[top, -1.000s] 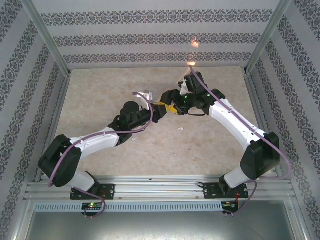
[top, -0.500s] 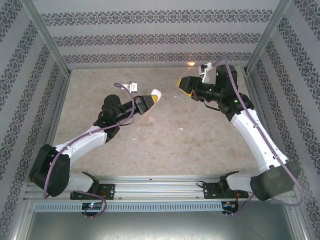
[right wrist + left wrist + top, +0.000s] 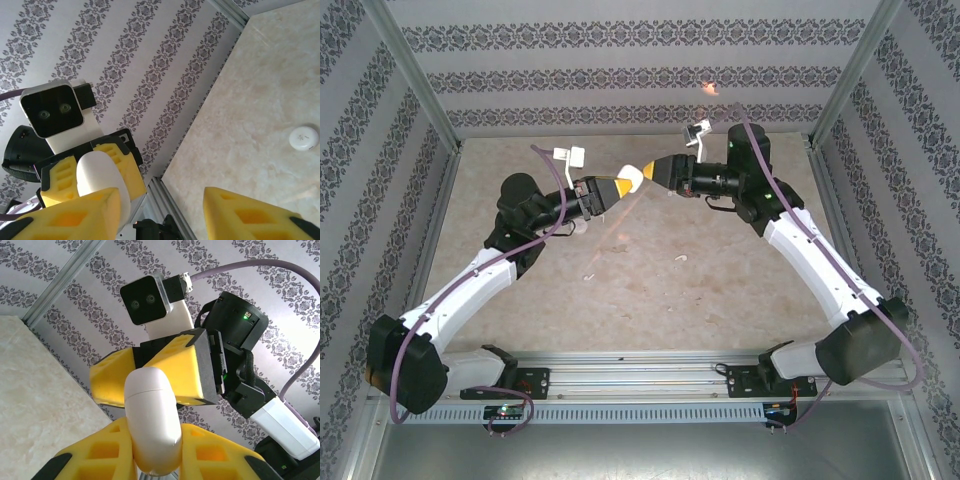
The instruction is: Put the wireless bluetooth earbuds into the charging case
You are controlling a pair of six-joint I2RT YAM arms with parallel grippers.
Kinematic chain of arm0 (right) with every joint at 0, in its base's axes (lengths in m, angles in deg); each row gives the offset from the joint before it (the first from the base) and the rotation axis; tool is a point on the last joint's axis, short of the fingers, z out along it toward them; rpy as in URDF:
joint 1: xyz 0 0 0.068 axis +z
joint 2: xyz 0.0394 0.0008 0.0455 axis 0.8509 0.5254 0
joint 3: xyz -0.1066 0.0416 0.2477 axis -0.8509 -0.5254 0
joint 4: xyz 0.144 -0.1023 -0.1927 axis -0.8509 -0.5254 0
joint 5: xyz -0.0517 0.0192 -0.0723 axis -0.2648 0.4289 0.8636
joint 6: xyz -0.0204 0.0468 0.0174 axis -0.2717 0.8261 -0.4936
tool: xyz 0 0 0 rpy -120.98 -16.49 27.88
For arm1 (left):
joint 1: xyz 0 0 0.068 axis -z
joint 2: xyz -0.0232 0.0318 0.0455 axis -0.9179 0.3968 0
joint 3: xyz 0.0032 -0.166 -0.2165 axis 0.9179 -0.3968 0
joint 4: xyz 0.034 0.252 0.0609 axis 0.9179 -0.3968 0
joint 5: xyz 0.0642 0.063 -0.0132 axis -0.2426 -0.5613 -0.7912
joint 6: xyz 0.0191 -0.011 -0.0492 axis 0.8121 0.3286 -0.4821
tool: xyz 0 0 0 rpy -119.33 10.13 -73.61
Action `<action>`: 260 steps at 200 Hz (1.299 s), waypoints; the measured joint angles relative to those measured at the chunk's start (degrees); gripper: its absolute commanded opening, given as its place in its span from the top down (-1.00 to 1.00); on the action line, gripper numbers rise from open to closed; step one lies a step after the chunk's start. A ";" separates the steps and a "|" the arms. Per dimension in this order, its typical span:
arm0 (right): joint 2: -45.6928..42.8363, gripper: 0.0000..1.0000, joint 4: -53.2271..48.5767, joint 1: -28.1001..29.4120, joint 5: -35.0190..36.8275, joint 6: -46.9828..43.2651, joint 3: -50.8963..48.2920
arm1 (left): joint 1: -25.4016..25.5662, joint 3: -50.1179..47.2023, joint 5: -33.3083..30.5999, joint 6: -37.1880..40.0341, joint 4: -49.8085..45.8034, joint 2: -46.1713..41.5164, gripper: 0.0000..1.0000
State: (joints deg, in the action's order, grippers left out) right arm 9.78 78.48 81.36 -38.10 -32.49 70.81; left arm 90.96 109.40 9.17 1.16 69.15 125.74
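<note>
A: How far along is the task?

B: Early, I judge. No loose earbud shows on the table [image 3: 740, 300].

A: And the grippers?

B: The left gripper [image 3: 620, 184] is clamped on the white case [image 3: 152, 425], held in the air. The lid seems closed, so I cannot tell what is inside. The right gripper [image 3: 658, 170], at 3 o'clock of the case, has its jaws apart and grips nothing.

A: The room?

B: The surface is beige and looks like marble. A round disc case [image 3: 303, 137] lies on it. Behind is grey patterned wallpaper [image 3: 620, 70].
</note>
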 measured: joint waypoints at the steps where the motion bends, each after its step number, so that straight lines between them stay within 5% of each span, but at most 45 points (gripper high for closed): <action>1: 0.02 0.09 0.09 0.00 -0.04 0.02 0.00 | 0.00 0.02 0.02 0.00 0.00 0.00 0.67; 55: 0.26 -0.25 1.86 -0.07 -0.59 1.46 0.00 | -0.28 1.03 0.46 -0.17 -0.46 0.00 0.67; 116: 0.39 -0.32 11.02 3.26 -2.45 5.99 -1.53 | -1.60 1.29 3.93 -1.99 -2.25 0.15 0.67; 192: 2.27 0.43 12.94 5.31 -4.15 7.13 -1.44 | -2.80 1.05 6.80 -4.90 -1.79 0.04 0.67; 207: 2.27 0.43 12.76 5.31 -4.33 6.86 -1.42 | -3.06 0.76 7.34 -5.31 -1.64 -0.26 0.67; 232: 2.25 0.08 11.43 5.31 -4.52 5.66 -1.14 | -3.13 0.11 7.74 -5.46 -1.73 -0.76 0.67; 260: 1.86 0.18 10.45 4.85 -4.26 5.44 -0.98 | -3.82 -0.31 7.74 -5.46 -1.84 -1.18 0.67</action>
State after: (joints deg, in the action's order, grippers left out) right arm 11.64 88.93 86.21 -42.36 -27.05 69.83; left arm 87.14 109.10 16.91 -4.30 67.31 124.56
